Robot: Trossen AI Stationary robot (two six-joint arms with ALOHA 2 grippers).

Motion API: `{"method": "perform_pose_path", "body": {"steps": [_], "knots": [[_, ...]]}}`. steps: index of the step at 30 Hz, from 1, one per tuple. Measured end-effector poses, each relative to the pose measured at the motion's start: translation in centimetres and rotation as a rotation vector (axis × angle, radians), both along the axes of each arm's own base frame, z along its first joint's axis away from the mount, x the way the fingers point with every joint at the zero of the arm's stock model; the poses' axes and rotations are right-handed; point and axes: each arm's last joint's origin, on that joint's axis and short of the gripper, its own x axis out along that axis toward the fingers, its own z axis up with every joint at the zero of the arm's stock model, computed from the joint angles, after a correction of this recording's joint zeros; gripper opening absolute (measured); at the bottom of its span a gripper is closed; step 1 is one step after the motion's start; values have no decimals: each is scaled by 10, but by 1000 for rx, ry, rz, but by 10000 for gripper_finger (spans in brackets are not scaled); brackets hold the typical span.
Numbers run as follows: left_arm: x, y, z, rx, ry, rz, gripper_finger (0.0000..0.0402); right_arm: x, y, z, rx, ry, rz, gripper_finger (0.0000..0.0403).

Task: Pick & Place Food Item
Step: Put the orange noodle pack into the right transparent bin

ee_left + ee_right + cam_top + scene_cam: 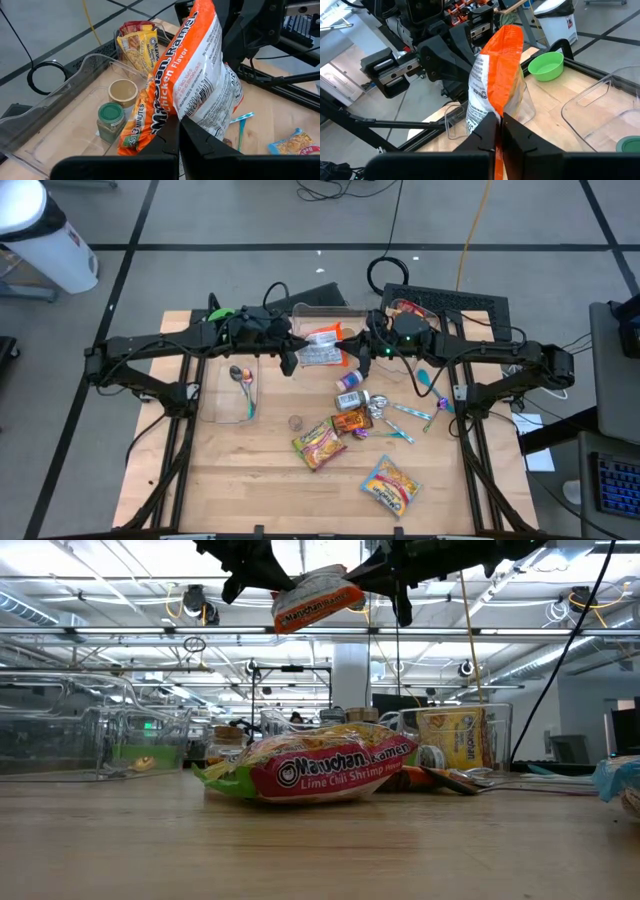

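**Inspector:** Orange-and-white plastic, a Maruchan chicken ramen packet (322,346), hangs in the air between your two arms near the table's twelve o'clock edge. Going near to far: by the six o'clock edge lies a loose snack bag (388,485), then a lime chili shrimp ramen pack (310,768) toward centre, then the lifted packet, with the clear bin (60,105) below it at twelve.

**Operator:** Who has hold of it?

**Inspector:** Both. Your left gripper (178,131) is clamped tight on one end of the packet, your right gripper (499,125) pinched down on the opposite end. Neither shows any gap at the fingers.

**Operator:** What's the hazard?

**Inspector:** Three, in my judgement. First, if you draw the arms apart with both pinches locked, the thin film may tear or the seam split. Second, if both let go together, the packet drops onto the clear bin below, and may not settle inside it. Third, the wrists sit very close; a careless retreat could knock them together.

**Operator:** And the bin?

**Inspector:** It already holds a green-lidded jar (110,121) and a tan-lidded tub (123,91). Land the packet on those and it may slide out.
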Motion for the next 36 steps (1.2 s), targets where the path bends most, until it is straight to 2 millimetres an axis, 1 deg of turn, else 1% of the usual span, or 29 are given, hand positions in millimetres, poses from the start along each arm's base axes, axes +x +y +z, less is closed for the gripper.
{"method": "perform_pose_path", "body": {"steps": [9,12,14,16,22,26,30,36], "knots": [[0,1,0,-1,-1,2,4,0,0,0,-2,0,0,1],[-1,5,0,-11,-5,-3,16,0,0,0,-1,0,0,0],[-2,8,1,-32,-15,-18,35,0,0,0,-1,0,1,0],[-3,12,1,-58,-24,-41,62,0,0,0,0,0,6,0],[-6,22,2,-161,-58,-147,160,0,1,0,11,0,50,0],[-7,27,3,-172,-80,-143,209,0,2,-1,12,4,51,0],[-6,31,8,-106,-116,-156,235,0,2,0,15,0,74,0],[-9,41,11,-57,-148,-136,241,-4,3,3,40,-3,74,0]]}}
